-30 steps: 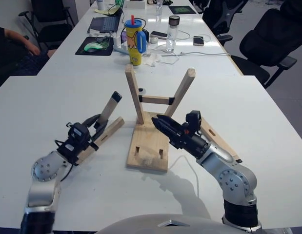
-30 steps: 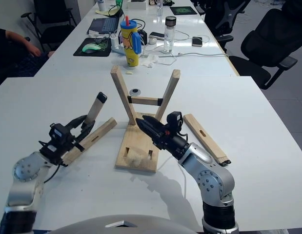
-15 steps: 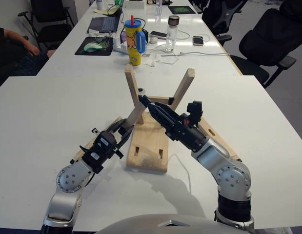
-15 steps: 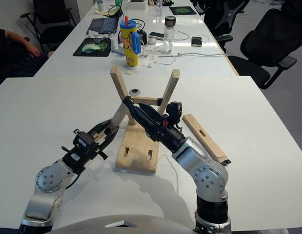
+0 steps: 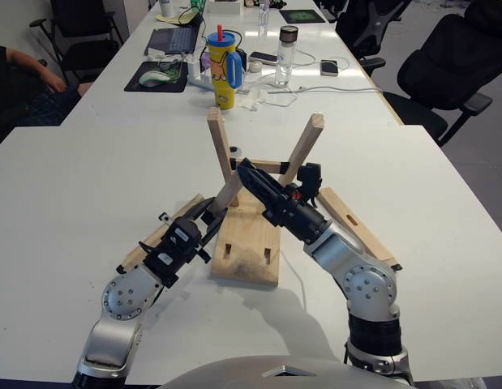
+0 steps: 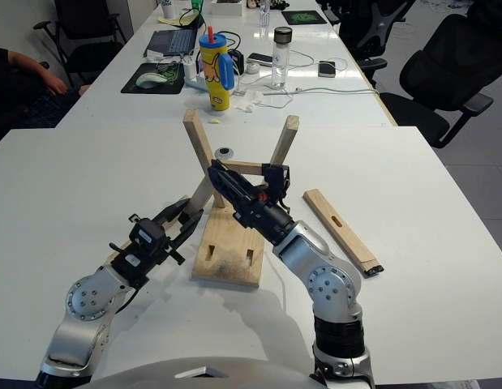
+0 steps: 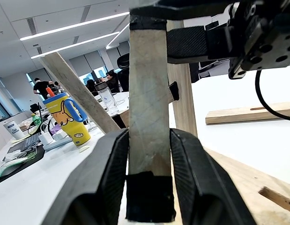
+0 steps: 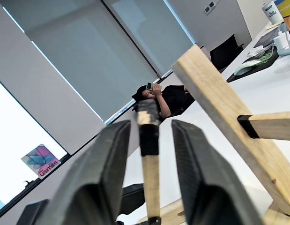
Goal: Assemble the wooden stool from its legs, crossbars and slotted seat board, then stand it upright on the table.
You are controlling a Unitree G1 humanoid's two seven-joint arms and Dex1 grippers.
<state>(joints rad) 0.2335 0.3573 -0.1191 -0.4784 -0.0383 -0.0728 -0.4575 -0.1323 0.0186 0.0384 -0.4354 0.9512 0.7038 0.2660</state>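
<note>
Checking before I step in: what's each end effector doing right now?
Left end effector: closed on a wooden crossbar.
Right end effector: open, fingers either side of that crossbar's black-capped tip.

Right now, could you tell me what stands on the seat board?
On the seat board's far end stand two legs, joined by a crossbar; the right gripper covers the right leg's foot. Its near slots are empty.

A small sign [image 8: 40,159] on the wall in the right wrist view carries a coloured emblem with one short lower-case word beneath it, a brand mark. The yellow cup [image 7: 70,119] on the far surface bears a cartoon figure; any lettering on it is too small to read.
</note>
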